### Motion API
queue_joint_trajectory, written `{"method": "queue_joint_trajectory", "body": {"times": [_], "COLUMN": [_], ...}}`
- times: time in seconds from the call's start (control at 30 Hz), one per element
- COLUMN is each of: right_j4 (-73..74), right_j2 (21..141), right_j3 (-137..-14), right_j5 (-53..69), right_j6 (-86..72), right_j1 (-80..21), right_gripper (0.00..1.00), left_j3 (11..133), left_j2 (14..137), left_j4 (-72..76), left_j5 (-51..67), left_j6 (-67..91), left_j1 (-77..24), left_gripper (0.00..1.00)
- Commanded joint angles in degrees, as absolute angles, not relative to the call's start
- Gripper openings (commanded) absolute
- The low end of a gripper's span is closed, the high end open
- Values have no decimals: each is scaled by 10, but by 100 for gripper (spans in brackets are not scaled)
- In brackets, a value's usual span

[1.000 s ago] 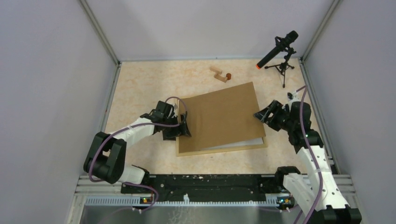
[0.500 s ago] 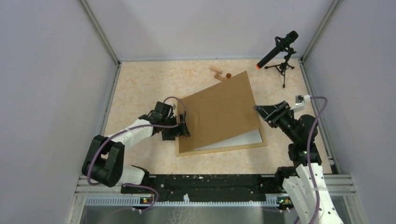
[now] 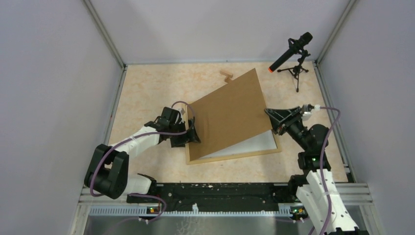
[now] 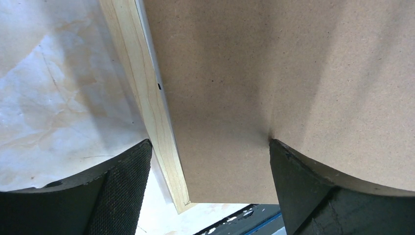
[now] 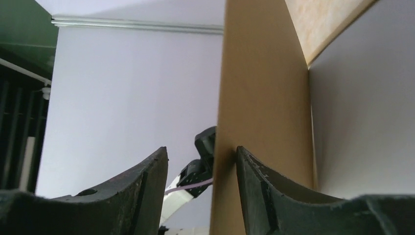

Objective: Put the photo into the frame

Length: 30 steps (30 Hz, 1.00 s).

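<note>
The desk carries the frame at its centre, back upward. The brown backing board is tilted up from the 3 o'clock side, with white showing beneath it. The photo is nowhere in view. The right claw straddles the raised edge without clamping it. The left claw, wide open, brackets the 9 o'clock rail. The step in hand looks like opening the back. Next comes a firm pinch.

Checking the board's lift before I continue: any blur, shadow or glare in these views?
Top external: evenly lit, sharp, no glare; the backing board shades the white sheet beneath it. Left wrist: board grain and frame rail crisp, soft shadow on the table. Right wrist: board edge-on, very close, slightly soft; no glare.
</note>
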<state>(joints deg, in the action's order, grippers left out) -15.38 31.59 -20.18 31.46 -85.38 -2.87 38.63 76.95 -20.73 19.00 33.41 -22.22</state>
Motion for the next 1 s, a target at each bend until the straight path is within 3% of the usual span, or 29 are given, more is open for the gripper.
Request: {"method": "queue_joint_trajectory", "body": {"times": [0.0, 0.1, 0.33, 0.43, 0.57, 0.67, 0.87, 0.97], "right_j4": [-232, -277, 137, 199, 201, 187, -14, -20], "right_j2": [334, 352, 457, 496, 523, 508, 430, 425], "right_j3": [-179, -176, -386, -427, -437, -419, -301, -297], "right_j5": [366, 361, 383, 395, 414, 387, 354, 342], "right_j6": [-989, -1003, -631, -520, -464, -463, -526, -511], "right_j1": [-43, -43, -43, -43, -42, -43, -31, -28], "right_gripper": [52, 52, 49, 23, 0, 0, 0, 0], "left_j3": [375, 378, 377, 375, 374, 371, 355, 343], "left_j2": [761, 757, 748, 748, 748, 746, 743, 736], "left_j4": [-186, -189, -194, -190, -189, -186, -158, -145], "left_j5": [220, 221, 215, 215, 216, 216, 250, 276], "left_j6": [343, 342, 337, 336, 334, 334, 347, 352], "left_j1": [-234, -233, -233, -233, -233, -233, -225, -211], "left_gripper": [92, 92, 93, 93, 93, 93, 96, 98]}}
